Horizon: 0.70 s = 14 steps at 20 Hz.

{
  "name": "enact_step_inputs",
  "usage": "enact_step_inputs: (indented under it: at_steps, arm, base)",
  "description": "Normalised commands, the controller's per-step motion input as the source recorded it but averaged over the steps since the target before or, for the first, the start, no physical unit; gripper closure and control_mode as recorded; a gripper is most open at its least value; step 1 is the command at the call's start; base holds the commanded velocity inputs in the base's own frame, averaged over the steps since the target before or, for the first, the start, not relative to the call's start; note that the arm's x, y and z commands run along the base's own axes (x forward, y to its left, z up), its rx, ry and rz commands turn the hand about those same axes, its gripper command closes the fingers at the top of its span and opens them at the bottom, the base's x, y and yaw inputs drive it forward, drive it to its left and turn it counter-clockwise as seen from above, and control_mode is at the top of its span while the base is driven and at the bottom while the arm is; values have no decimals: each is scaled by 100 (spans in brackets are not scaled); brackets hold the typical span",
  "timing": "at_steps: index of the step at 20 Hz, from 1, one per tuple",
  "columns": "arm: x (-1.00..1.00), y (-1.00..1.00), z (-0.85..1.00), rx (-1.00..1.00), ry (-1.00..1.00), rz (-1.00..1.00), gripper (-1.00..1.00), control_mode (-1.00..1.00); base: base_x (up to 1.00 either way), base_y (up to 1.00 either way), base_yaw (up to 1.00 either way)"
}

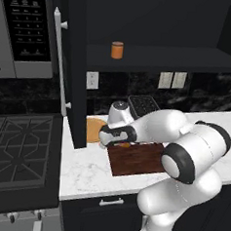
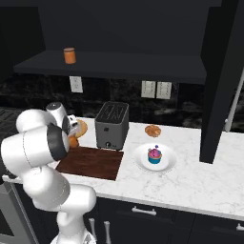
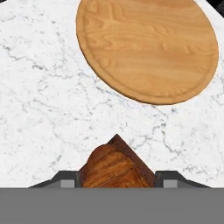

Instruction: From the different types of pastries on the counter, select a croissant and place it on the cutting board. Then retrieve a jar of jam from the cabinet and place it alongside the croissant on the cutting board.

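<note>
Croissant (image 3: 114,168) clamped in tool (image 3: 116,183), long axis toward round plate (image 3: 148,48); cutting board (image 1: 136,159) corner beneath

left base: behind-left, looked down | right base: behind-right | both shared cutting board (image 1: 136,159) | hand: close above counter (image 3: 39,118)

1. Glossy white rounded arm (image 1: 184,142) of bulbous shell segments.
2. Black bands ring its joints, with a dark round cap on the elbow.
3. Grey domed cap beside the hand (image 1: 116,146).
</note>
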Motion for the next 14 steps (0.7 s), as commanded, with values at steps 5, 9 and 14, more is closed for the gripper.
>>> enact_step_inputs:
  at_steps: [5,9,14]
  arm:
    - [0,0,-20,0,10,0,100,-100]
    - [0,-7,-23,0,0,0,100,-100]
    - [-21,-33,-5,0,-6,0,100,-100]
  base:
    - [0,0,0]
    - [0,0,0]
    - [0,0,0]
